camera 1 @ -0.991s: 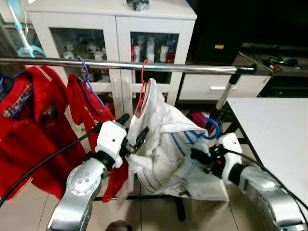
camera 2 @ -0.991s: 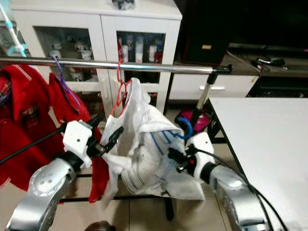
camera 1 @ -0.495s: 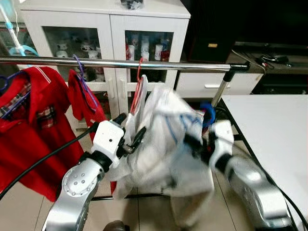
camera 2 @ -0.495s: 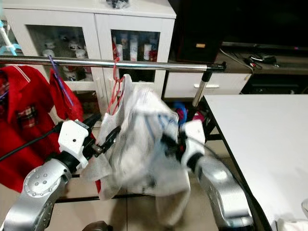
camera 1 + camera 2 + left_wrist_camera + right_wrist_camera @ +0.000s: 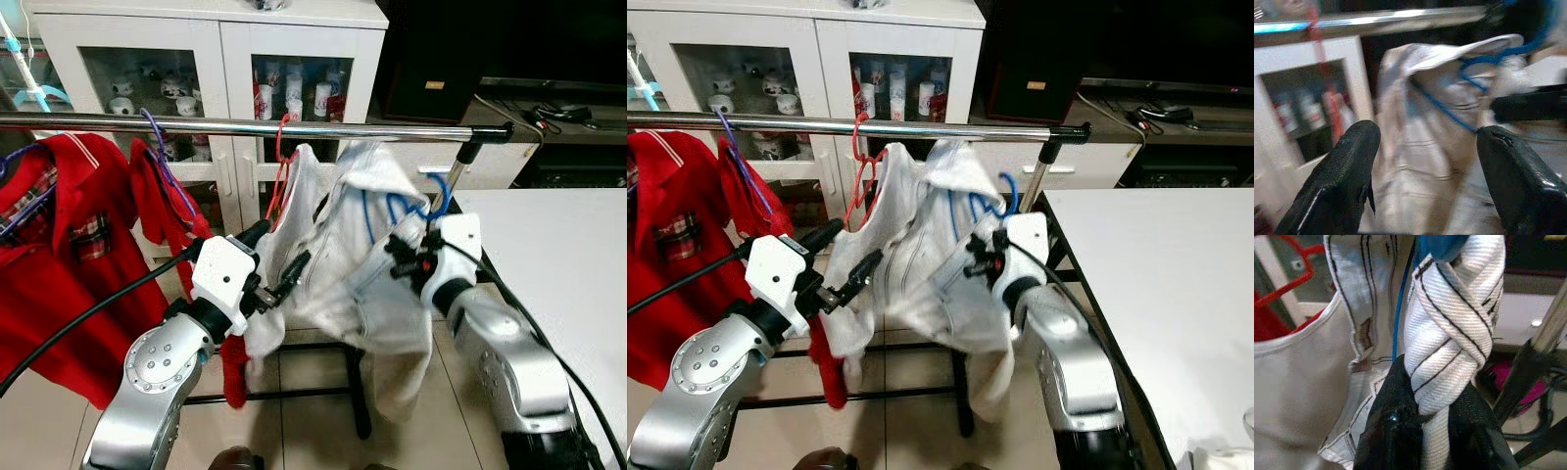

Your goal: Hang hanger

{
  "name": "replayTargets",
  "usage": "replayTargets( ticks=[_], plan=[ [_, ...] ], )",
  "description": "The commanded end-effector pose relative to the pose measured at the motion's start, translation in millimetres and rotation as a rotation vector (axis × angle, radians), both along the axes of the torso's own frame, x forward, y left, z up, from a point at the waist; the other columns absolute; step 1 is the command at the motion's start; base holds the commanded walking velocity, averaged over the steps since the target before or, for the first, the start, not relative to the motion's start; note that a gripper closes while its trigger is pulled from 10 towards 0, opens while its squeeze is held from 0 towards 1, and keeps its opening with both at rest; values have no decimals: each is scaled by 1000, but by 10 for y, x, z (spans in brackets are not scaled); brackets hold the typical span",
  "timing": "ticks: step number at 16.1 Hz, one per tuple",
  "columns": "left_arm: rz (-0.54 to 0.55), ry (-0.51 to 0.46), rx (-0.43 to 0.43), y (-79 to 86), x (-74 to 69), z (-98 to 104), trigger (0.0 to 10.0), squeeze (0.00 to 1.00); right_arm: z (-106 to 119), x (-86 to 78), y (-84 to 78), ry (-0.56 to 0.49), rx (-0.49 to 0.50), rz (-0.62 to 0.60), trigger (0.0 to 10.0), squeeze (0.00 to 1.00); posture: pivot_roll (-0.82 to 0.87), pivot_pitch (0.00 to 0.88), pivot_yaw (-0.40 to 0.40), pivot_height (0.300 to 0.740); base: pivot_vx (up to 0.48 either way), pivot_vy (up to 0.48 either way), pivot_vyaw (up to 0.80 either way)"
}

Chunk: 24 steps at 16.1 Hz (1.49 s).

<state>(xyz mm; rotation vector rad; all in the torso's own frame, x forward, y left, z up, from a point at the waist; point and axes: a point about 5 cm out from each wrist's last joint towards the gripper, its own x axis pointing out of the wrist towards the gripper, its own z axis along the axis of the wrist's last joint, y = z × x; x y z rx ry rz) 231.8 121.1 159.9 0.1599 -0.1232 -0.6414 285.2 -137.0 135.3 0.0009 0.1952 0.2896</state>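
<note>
While the right tool grips a twisted fold of the white garment w/ its blue hanger just under the rail — hook not yet on it. Left tool is spread open beside the garment's left edge — near the red hanger.

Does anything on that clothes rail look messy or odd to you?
Yes. The white garment is bunched and twisted around its blue hanger, whose hook sits below the rail, not over it. The right gripper is shut on a twisted band of it.
</note>
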Motion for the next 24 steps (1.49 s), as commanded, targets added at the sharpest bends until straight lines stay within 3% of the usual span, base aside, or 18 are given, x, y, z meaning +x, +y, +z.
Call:
replayTargets(
  ticks=[1, 5, 12, 20, 24],
  plan=[
    [-90, -38, -23, -102, -44, 102, 10000, 0, 202, 84, -32, -108, -1, -34, 10000, 0, 116, 52, -65, 740, 0, 0, 0],
    [-121, -59, -43, -150, -51, 160, 10000, 0, 299, 194, 17, -146, -15, -28, 10000, 0, 119, 49, -70, 740, 0, 0, 0],
    [-133, -53, -19, -146, -52, 156, 10000, 0, 347, 593, 172, -102, -51, 30, 10000, 0, 131, 49, -75, 740, 0, 0, 0],
    [-156, -57, 12, -152, -31, 158, 10000, 0, 225, 832, 104, 19, -51, 40, 10000, 0, 139, 26, -61, 740, 0, 0, 0],
    [-164, -64, 14, -156, -17, 169, 10000, 0, 417, 915, 66, -101, -9, -2, 10000, 0, 145, 16, -58, 740, 0, 0, 0]
  ],
)
